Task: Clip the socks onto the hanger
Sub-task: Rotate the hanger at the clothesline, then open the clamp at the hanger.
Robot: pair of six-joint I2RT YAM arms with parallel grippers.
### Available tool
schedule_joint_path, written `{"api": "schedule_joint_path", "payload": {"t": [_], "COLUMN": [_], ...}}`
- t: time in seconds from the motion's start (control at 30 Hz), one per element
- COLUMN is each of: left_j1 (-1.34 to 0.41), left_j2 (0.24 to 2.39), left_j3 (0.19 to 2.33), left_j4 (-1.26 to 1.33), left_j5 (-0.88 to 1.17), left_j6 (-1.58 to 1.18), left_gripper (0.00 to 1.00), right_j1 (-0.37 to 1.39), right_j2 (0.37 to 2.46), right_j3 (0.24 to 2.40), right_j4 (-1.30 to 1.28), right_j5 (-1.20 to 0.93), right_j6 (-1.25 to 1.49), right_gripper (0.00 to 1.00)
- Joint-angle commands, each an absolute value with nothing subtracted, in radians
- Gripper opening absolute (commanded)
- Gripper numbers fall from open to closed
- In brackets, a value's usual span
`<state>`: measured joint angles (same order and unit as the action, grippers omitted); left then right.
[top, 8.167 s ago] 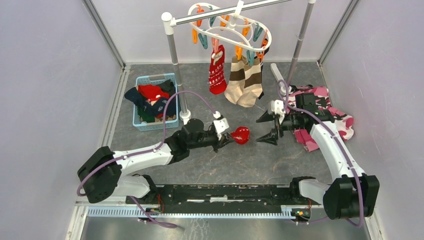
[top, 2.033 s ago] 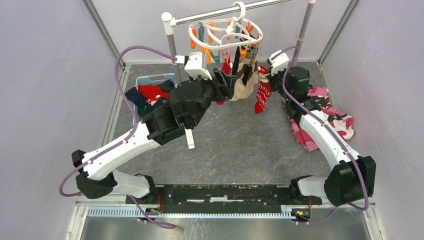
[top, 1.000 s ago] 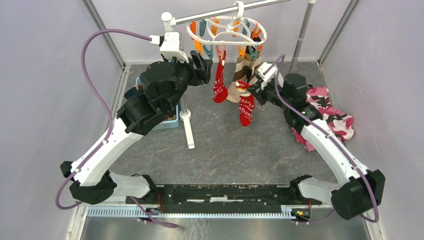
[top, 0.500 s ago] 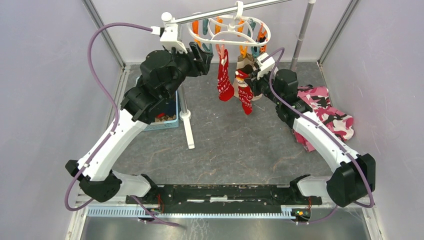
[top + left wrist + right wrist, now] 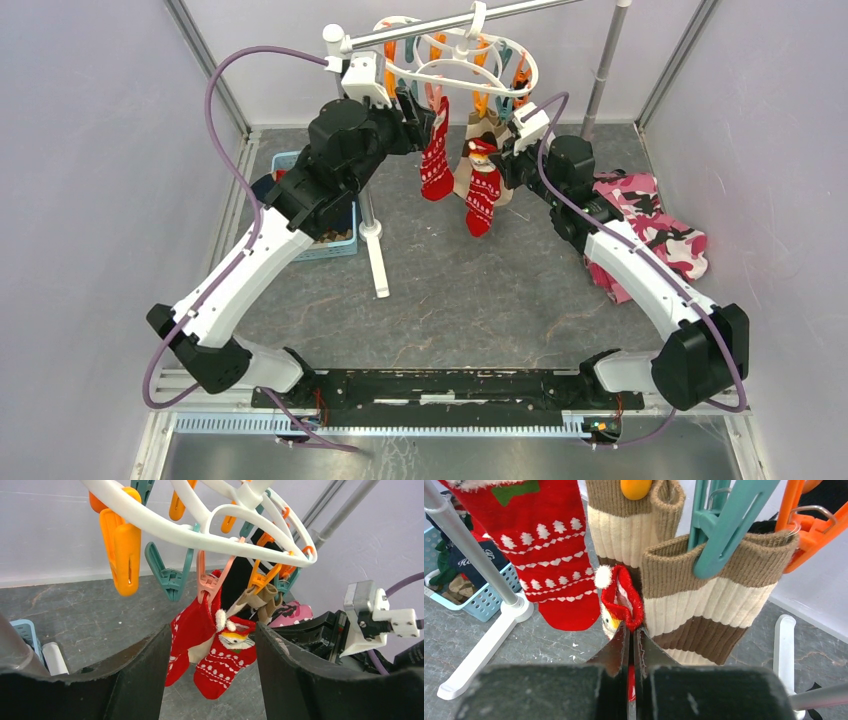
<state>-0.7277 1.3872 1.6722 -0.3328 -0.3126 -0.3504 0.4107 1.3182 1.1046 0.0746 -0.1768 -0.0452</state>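
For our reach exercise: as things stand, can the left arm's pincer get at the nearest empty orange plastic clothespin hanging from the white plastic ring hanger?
Probably yes. The left pincer is open, and the empty orange plastic clothespin dangles from the white plastic ring hanger close above it, with nothing between.

the right gripper (image 5: pixel 630 628) hides part of the striped sock (image 5: pixel 623 597), and the left arm (image 5: pixel 300 197) most of the basket (image 5: pixel 338 243).
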Motion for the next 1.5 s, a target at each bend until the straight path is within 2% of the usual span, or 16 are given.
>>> {"api": "schedule_joint_path", "payload": {"t": [0.0,0.1,0.8,0.97,1.47], "left_j1": [-0.715,-0.704,-0.645,-0.64,-0.638], "left_j2": [1.413,1.424,1.502,1.51,1.541], "left_j3": [1.7,1.708,1.793,1.795,1.805], "left_j4": [-0.284,-0.284,-0.261,-0.254,-0.179], "left_j5": [-0.347,-0.351,-0.311,-0.311,-0.284], "left_j6": [-0.316,-0.305,-0.264,-0.253,-0.225], "left_gripper": [0.67,0.62,0.59,0.55,0.57], "right_j1": [0.41,0.41,0.402,0.395,0.382], "right_j2": [1.32,1.316,1.309,1.31,1.313], "right_j3": [1.152,1.152,1.155,1.157,1.162], "right_j4": [0.11,0.109,0.103,0.104,0.1], "right_j5": [-0.154,-0.15,-0.144,-0.147,-0.16], "right_j6": [-0.026,-0.027,-0.036,-0.034,-0.03], "right_gripper": [0.0,0.0,0.0,0.0,0.0]}}
